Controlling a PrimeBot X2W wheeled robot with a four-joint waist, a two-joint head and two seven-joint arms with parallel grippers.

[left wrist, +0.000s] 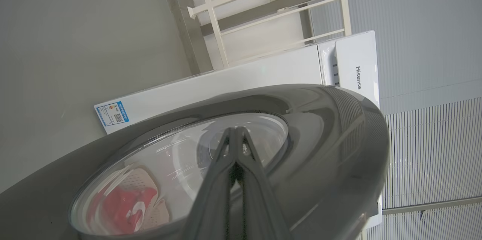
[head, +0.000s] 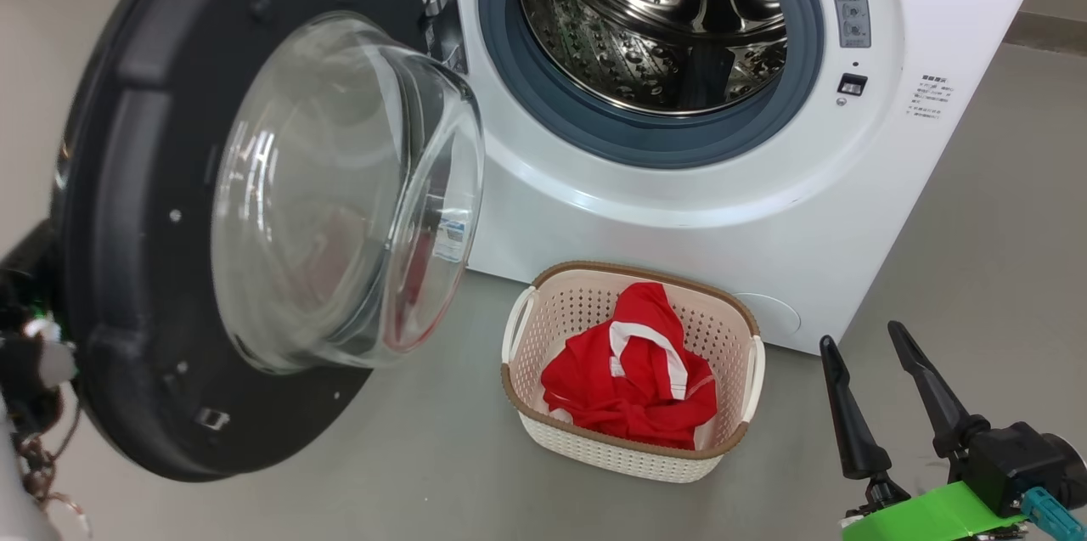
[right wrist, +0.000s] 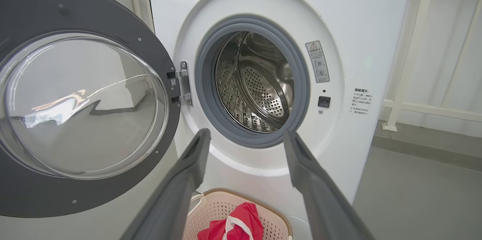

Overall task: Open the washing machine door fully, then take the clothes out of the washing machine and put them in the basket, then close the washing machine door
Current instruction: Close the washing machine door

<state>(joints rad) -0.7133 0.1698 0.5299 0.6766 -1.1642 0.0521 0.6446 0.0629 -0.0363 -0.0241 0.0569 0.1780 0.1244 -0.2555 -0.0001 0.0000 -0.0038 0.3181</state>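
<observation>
The washing machine [head: 679, 210] stands with its steel drum [head: 645, 14] bare. Its black door [head: 127, 269] hangs open to the left, glass bowl bulging toward me. On the floor in front, the basket [head: 628, 269] holds the red clothes [head: 628, 380]. My right gripper [head: 862, 335] is open at the lower right, right of the basket, with nothing between its fingers. The right wrist view shows this gripper [right wrist: 246, 136] aimed at the drum [right wrist: 256, 81], above the basket [right wrist: 226, 193] and clothes [right wrist: 241, 221]. My left gripper [left wrist: 235, 131] is shut, lying along the door's outer face [left wrist: 339, 138]; contact is unclear.
Grey floor spreads around the basket and to the right of the machine. A white railing [right wrist: 414, 44] stands to the machine's right, by the wall. The open door takes up the room on the left. A blue label [left wrist: 112, 113] is stuck on the machine's front.
</observation>
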